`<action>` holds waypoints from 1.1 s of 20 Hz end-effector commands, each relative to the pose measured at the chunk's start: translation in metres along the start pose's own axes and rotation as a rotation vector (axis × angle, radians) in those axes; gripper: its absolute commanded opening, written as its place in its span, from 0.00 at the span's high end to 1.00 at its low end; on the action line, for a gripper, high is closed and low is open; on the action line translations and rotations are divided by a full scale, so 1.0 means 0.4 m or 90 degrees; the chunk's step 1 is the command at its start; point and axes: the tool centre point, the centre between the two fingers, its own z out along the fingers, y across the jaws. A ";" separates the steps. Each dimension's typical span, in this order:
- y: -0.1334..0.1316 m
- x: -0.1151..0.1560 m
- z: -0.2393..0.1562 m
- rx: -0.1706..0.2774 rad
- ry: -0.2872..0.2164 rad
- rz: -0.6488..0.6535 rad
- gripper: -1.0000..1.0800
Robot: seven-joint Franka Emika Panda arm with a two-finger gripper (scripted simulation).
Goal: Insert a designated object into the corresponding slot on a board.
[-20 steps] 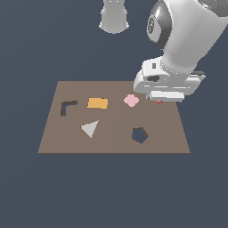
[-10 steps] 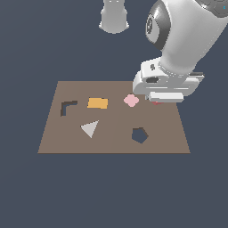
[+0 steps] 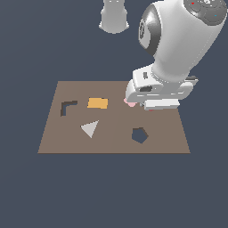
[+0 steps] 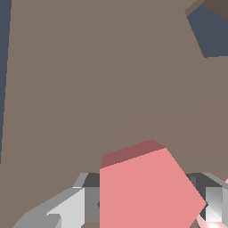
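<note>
The brown board (image 3: 114, 142) lies flat, with the dark pentagon-shaped slot (image 3: 140, 135) near its front right. My gripper (image 3: 150, 106) hangs low over the board behind the slot, and the arm's white hand hides most of it. Only a red sliver of the designated object (image 3: 149, 108) peeks out under the hand. In the wrist view the red pentagonal block (image 4: 147, 187) fills the gap between the grey fingers (image 4: 67, 209), which press on both its sides. The gripper (image 4: 151, 211) is shut on it. The slot (image 4: 211, 31) shows some way off across the bare board (image 4: 89, 89).
Also set into the board are a dark L-shaped hole (image 3: 67, 107), an orange rectangle (image 3: 98, 103) and a grey triangle (image 3: 90, 129). A pale pink piece (image 3: 129, 102) sits mostly hidden behind the hand. The robot's base (image 3: 114, 15) stands beyond the board.
The hand has moved towards the exterior view's left and nearer the slot, taking the red block with it. It now covers most of the pink piece.
</note>
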 end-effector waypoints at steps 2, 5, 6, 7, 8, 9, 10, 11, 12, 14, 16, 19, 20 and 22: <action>0.035 0.037 -0.003 0.000 0.000 -0.039 1.00; 0.065 0.076 -0.005 0.000 0.000 -0.076 1.00; 0.075 0.090 -0.006 0.000 0.000 -0.090 1.00; 0.084 0.104 -0.007 0.000 0.000 -0.103 1.00; 0.093 0.119 -0.007 0.000 0.000 -0.116 1.00; 0.102 0.133 -0.008 0.000 0.000 -0.129 1.00; 0.109 0.146 -0.009 0.000 0.000 -0.141 1.00; 0.116 0.159 -0.009 0.000 0.000 -0.153 1.00; 0.123 0.172 -0.010 0.000 0.000 -0.164 1.00; 0.133 0.195 -0.011 0.000 0.000 -0.184 1.00; 0.142 0.216 -0.012 0.000 0.000 -0.201 1.00; 0.151 0.242 -0.013 0.000 0.000 -0.222 1.00; 0.153 0.249 -0.013 0.000 0.000 -0.228 1.00; 0.156 0.261 -0.014 0.000 0.000 -0.238 1.00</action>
